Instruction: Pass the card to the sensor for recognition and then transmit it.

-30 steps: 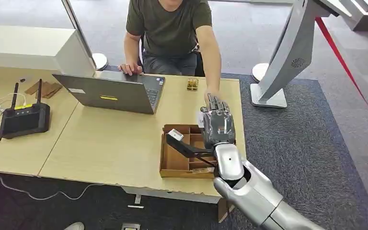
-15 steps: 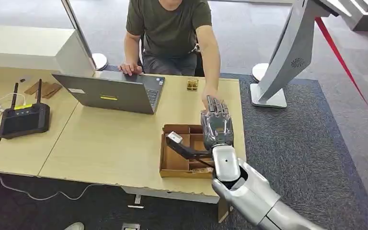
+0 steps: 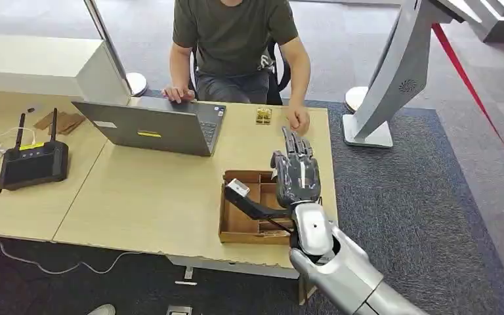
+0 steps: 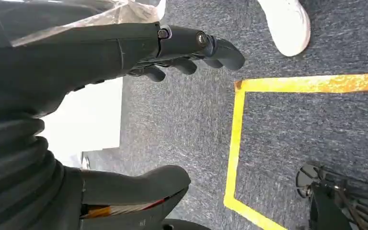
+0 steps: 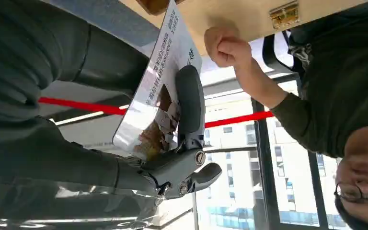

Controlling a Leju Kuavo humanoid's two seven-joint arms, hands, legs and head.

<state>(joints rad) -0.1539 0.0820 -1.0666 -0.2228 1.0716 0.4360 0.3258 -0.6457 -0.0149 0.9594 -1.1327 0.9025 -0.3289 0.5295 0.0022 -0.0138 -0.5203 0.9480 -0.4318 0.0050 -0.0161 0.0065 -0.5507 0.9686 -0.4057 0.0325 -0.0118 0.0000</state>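
where the right arm rises from the lower edge of the head view, the right hand (image 3: 296, 176) is held over the far right corner of the cardboard tray (image 3: 233, 223), back of the hand toward the camera, fingers pointing away toward the person. the right wrist view shows this hand gripping the card (image 5: 157, 91): a glossy printed card pinched against the thumb, the bent index finger laid across its face. the card is off the table, held in the air between the tray and the person's fist. a black camera arm (image 3: 249, 202) with a pale head reaches over the tray, fixed to the right wrist. the tray sits on the wooden table (image 3: 151, 197) near its front edge. left hand (image 4: 124, 110), seen in the left wrist view, hangs over grey carpet with a yellow line (image 4: 237, 139); fingers apart, holding nothing. farther back on the table: a grey laptop (image 3: 154, 126), a black router (image 3: 34, 163) at the left, a small brass latch (image 3: 263, 115). the person (image 3: 236, 39) sits behind the table, one hand on the laptop, the other hand (image 3: 298, 120) closed in a fist on the table near the latch, apart from the robot's fingers.
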